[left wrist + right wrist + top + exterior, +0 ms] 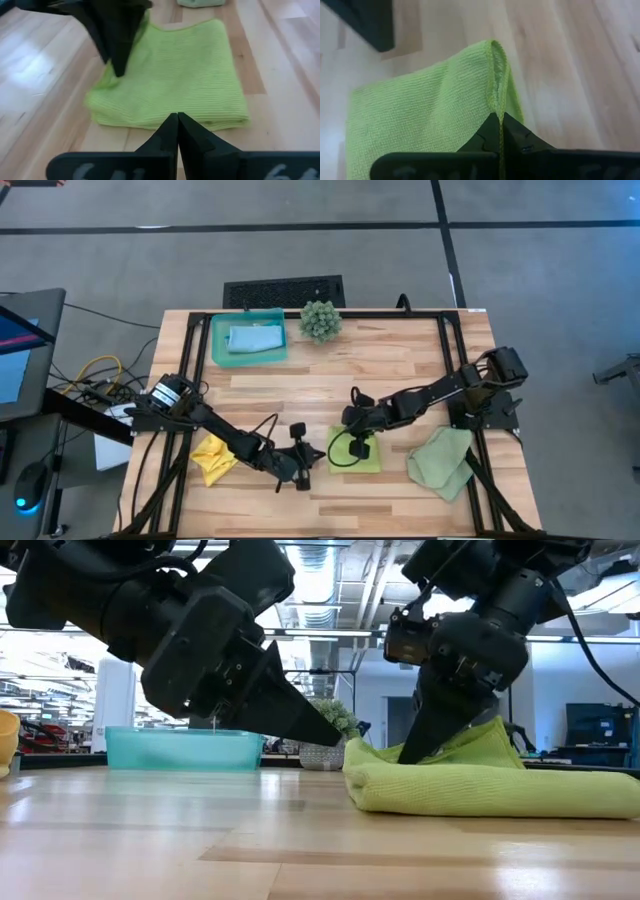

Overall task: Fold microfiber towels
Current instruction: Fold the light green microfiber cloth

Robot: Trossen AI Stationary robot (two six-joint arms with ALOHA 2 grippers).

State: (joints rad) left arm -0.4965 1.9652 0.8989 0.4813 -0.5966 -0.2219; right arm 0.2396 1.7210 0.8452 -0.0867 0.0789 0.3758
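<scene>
The lime green towel (356, 452) lies folded on the table near its front middle. It also shows in the low view (480, 790) and in the left wrist view (175, 75). My right gripper (499, 120) is shut on it from above. My left gripper (177, 120) is shut and low over the table, its tips at the towel's left end (352, 752). The yellow towel (212, 458) lies crumpled at the front left. The pale sage towel (440, 462) lies at the front right. The light blue towel (252, 338) lies in the teal tray (218, 352). My left gripper's shut tips (335, 733) stand right at the towel's left folded end; I cannot tell whether they touch it. My right gripper pinches a hemmed edge (498, 97) of the lime towel's upper layer between its two fingers, coming from above and slanting down. That part is raised into a small peak (482, 738), and the rest lies on the table.
The spiky green plant (320, 320) stands at the far middle beside the teal tray. A black frame (445, 345) borders the wooden table. A monitor and cables (90, 375) sit off the left edge.
</scene>
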